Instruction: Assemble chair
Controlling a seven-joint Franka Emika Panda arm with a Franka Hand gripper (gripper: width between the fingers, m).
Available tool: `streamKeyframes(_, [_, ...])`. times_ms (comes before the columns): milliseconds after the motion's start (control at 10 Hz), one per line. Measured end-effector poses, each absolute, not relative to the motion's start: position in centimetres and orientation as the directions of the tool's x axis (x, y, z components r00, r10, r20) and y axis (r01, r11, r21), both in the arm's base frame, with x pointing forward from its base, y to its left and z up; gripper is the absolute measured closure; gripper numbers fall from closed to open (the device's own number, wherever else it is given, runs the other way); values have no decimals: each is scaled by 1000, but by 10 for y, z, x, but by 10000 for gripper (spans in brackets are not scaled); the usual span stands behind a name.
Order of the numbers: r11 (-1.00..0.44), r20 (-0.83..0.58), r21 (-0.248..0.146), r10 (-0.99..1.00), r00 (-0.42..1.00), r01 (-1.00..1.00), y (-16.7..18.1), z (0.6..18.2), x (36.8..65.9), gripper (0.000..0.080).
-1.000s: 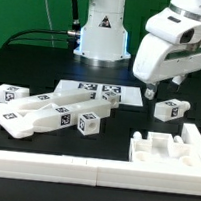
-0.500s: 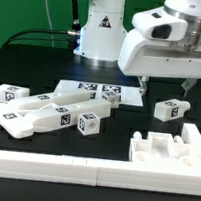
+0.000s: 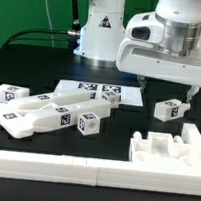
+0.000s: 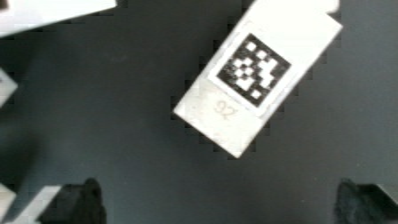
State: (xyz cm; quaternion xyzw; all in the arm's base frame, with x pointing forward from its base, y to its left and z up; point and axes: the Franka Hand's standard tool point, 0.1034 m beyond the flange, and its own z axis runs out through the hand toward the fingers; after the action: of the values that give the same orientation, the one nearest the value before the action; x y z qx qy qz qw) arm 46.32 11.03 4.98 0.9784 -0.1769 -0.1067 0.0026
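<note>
Gripper (image 3: 167,93) poised above the dark table (image 3: 126,121), jaws spread wide and released, nothing held; the two dark fingers (image 3: 142,90) stand well apart and touch no part; in the wrist view the same fingers (image 4: 75,200) flank bare table only. A tagged white part (image 4: 263,70) lies flat and slanted, clear of both fingertips; whether it is the small tagged block (image 3: 169,110) cannot be told. In the exterior view that block rests on the table near the gripper, under its span, untouched. The chair is unassembled, its pieces loose: the slotted seat block (image 3: 169,151) sits at the exterior view's right, just beside the long border rail (image 3: 61,168); the legs and bars (image 3: 47,113) lie heaped at the exterior view's left, touching one another. The marker board (image 3: 89,90) lies flat between heap and gripper; the robot base (image 3: 102,33) stands behind.
</note>
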Motion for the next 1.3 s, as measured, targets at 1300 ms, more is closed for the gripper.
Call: streamKeyframes(1300, [-665, -682, -144, -470, 560, -733, 92, 37, 463, 150])
